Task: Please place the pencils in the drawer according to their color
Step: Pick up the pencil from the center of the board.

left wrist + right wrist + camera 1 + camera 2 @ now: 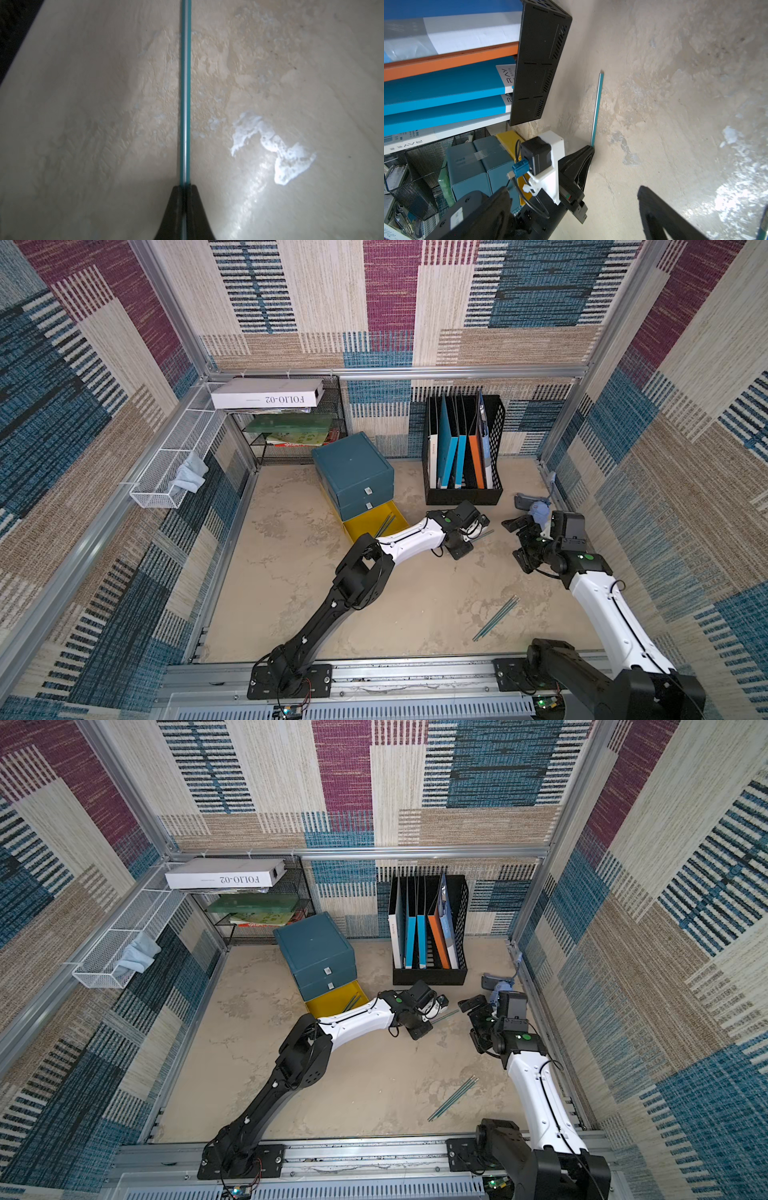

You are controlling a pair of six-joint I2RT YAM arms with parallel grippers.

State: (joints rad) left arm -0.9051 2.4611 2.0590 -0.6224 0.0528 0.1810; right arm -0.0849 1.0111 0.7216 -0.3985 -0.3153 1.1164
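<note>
Probably light, stiff and slick, the thin teal-blue pencil lies on the beige tabletop just in front of the black mesh file rack, the left gripper clamped seemingly near one end; a mid-shaft hold would swing less. The right gripper gapes empty.

File rack stands near open yellow drawer; tabletop centre unobstructed.
</note>
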